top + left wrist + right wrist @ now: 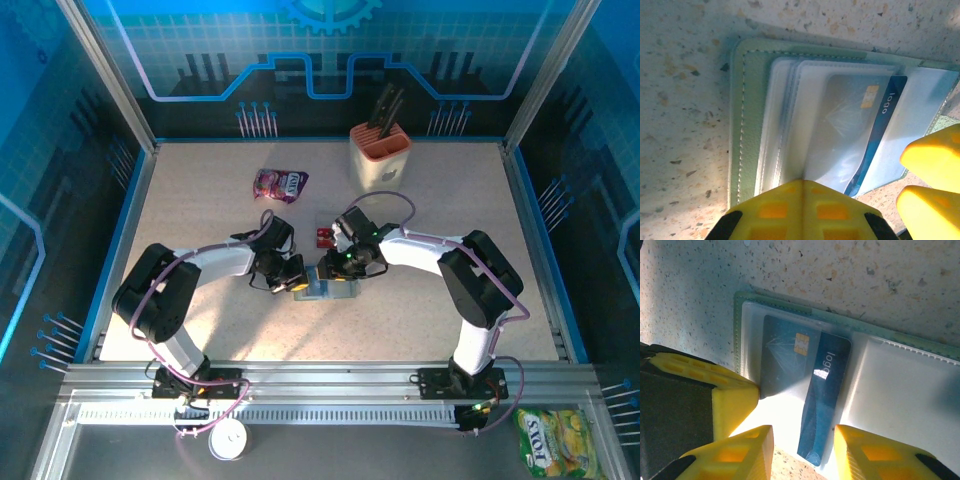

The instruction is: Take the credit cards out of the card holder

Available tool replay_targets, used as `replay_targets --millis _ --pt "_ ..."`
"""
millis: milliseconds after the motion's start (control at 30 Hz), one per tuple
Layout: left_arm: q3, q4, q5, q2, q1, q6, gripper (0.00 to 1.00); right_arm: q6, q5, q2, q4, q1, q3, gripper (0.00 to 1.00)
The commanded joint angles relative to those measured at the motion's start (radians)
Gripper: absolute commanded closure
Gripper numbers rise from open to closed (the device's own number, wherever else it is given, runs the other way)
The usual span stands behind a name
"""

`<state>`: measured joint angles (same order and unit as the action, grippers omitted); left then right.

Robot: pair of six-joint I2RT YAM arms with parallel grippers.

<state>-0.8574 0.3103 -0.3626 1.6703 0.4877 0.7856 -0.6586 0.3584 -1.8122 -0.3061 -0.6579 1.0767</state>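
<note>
Looking along the right wrist, I see the blue card point(822, 390) pointing its long axis straight at my right jaws, parted astride its protruding end; left jaws, clenched, seemingly pin the open card holder point(737, 125) to the desk point(200, 200).

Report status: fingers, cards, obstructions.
Left gripper shut, fingers on the open card holder. Right gripper open, fingers straddling the blue card, partly out. Nothing blocking.

We list: card holder point(332, 290), sage-green, opened flat at table centre, clear sleeves facing up. Blue card point(826, 390), tilted, partly tucked in one sleeve. Red cards point(325, 237), loose, near the holder's twelve o'clock.
</note>
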Motion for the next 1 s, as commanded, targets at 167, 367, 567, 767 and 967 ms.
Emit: replay_targets --millis 167,367,567,767,967 --pt "-0.029 0.049 0.023 0.018 0.006 -0.016 1.00 -0.012 0.031 -0.017 0.018 0.014 -0.021 0.62" --pt "-0.030 0.057 0.032 0.028 0.005 -0.019 1.00 -0.019 0.050 -0.041 0.036 0.019 -0.029 0.62" --pt "-0.043 0.086 0.044 0.050 0.005 -0.016 1.00 -0.042 0.090 -0.054 0.090 0.023 -0.044 0.62" --pt "-0.044 0.091 0.042 0.062 0.006 -0.014 1.00 -0.064 0.119 -0.055 0.133 0.030 -0.061 0.63" --pt "-0.042 0.089 0.039 0.071 0.004 -0.014 1.00 -0.076 0.125 -0.050 0.150 0.034 -0.070 0.63"
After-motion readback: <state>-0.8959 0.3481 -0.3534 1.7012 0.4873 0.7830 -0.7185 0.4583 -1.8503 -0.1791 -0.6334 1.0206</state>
